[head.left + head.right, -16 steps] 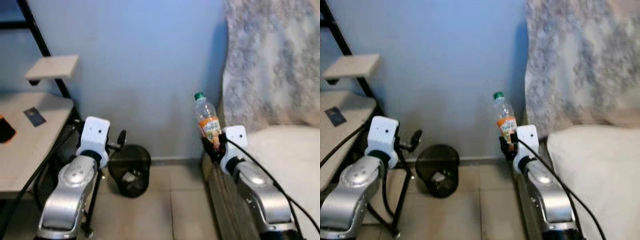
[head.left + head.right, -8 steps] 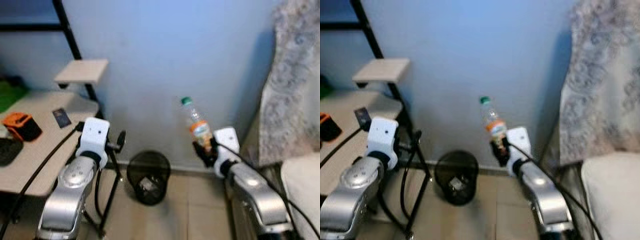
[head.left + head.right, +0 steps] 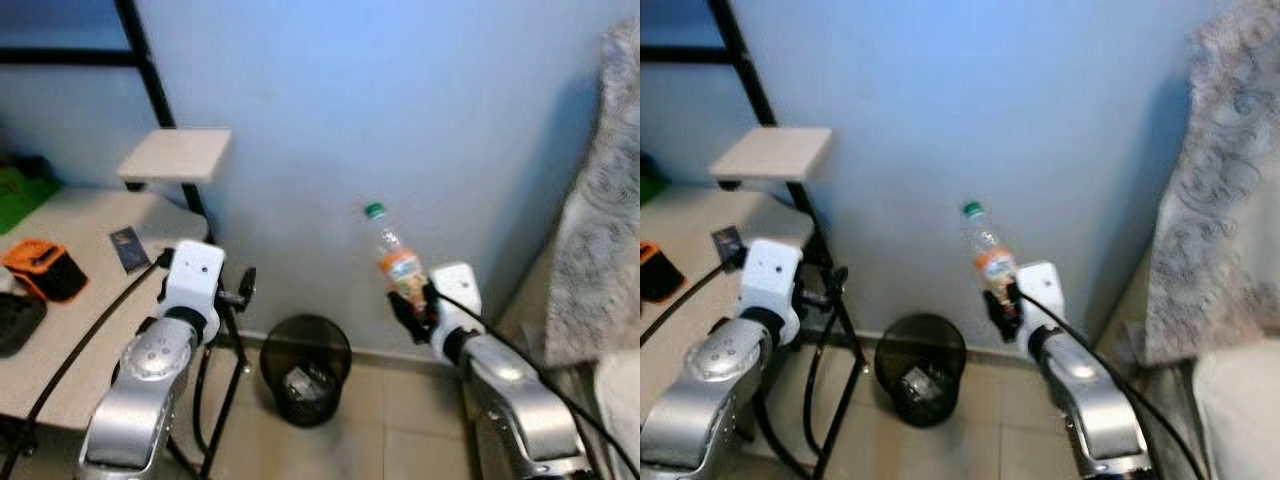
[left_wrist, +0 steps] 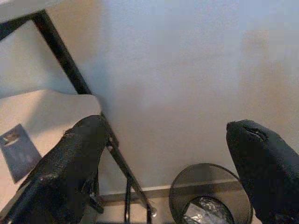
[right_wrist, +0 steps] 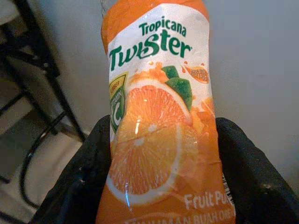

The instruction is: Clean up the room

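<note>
The right gripper point(image 3: 412, 303) held 1 tilted juice bottle point(image 3: 396, 258) between its fingers, up and to the right of the black bin point(image 3: 305, 366) on the floor, while the left gripper point(image 4: 168, 177) hung wide open; released here, the bottle would likely miss the bin.

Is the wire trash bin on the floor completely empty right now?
No. The left wrist view shows crumpled light-coloured rubbish at the bottom of the black wire trash bin, and the left eye view shows it too.
</note>
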`<state>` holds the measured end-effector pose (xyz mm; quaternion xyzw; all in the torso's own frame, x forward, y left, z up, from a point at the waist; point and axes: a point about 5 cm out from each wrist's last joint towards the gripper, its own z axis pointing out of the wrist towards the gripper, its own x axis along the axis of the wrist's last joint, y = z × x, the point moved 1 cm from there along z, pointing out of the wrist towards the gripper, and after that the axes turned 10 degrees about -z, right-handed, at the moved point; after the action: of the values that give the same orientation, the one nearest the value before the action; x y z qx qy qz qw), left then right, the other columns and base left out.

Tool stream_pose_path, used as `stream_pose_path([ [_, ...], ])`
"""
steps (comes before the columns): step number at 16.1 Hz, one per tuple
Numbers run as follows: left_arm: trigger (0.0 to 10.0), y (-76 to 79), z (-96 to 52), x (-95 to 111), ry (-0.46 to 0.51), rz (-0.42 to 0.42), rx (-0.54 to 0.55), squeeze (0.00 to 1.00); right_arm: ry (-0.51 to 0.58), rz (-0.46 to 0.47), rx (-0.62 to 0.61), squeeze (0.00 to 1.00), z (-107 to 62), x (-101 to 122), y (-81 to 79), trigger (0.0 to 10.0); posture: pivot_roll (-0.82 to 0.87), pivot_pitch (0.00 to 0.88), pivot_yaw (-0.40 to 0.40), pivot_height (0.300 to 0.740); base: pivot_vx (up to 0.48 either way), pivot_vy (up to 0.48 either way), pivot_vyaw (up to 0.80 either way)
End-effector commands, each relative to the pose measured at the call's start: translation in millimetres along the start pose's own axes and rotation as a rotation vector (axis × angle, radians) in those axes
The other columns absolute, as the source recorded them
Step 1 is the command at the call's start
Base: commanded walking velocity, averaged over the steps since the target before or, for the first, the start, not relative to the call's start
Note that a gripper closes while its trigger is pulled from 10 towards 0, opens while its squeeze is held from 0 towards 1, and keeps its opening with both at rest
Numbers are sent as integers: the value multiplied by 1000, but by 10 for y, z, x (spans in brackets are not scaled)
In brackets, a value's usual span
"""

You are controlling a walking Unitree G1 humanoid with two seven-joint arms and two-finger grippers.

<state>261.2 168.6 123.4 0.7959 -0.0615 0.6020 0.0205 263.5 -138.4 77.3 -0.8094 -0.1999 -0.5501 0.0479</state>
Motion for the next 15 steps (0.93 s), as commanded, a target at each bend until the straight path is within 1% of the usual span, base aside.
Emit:
stream_pose_path([
  [1, 10000, -73, -28, 29, 10, 10, 24, 0, 8, -16, 9, 0, 25, 60, -65, 10000, -68, 0, 35, 740, 304, 0, 0],
  [7, 10000, -76, -46, 10, 9, 10, 29, 0, -1, -34, -4, 0, 36, 18, -58, 10000, -69, 0, 33, 740, 302, 0, 0],
  [15, 10000, -57, -39, 4, 7, 13, 16, 0, -5, -48, 3, 0, 36, 26, -67, 10000, -70, 0, 28, 740, 296, 0, 0],
])
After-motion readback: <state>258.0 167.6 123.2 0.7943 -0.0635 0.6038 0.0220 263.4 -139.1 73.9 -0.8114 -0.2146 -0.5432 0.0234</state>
